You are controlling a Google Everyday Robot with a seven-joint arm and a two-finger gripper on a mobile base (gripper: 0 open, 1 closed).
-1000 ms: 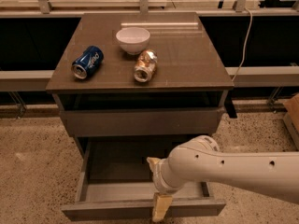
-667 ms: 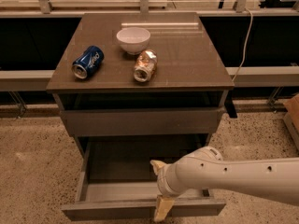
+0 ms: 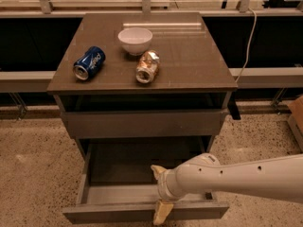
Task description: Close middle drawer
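The middle drawer (image 3: pixel 118 193) is pulled far out at the bottom of the cabinet, showing its pale grey floor and thin side walls. Its slim front panel (image 3: pixel 109 213) lies near the lower edge of the view. My gripper (image 3: pixel 161 193) reaches in from the right on a white arm. It is open, with one tan finger (image 3: pixel 157 172) inside the drawer and the other finger (image 3: pixel 163 213) in front of the panel, so the fingers straddle the panel's top edge.
Above it is a drawer with a taller front panel (image 3: pixel 142 123), a little way out. On the cabinet top (image 3: pixel 199 65) stand a white bowl (image 3: pixel 135 39), a blue can (image 3: pixel 89 63) on its side and a crumpled tan can (image 3: pixel 147 66). Speckled floor lies on both sides.
My arm and gripper have shifted slightly down and to the right, towards the drawer front. The drawer looks as far out as before.
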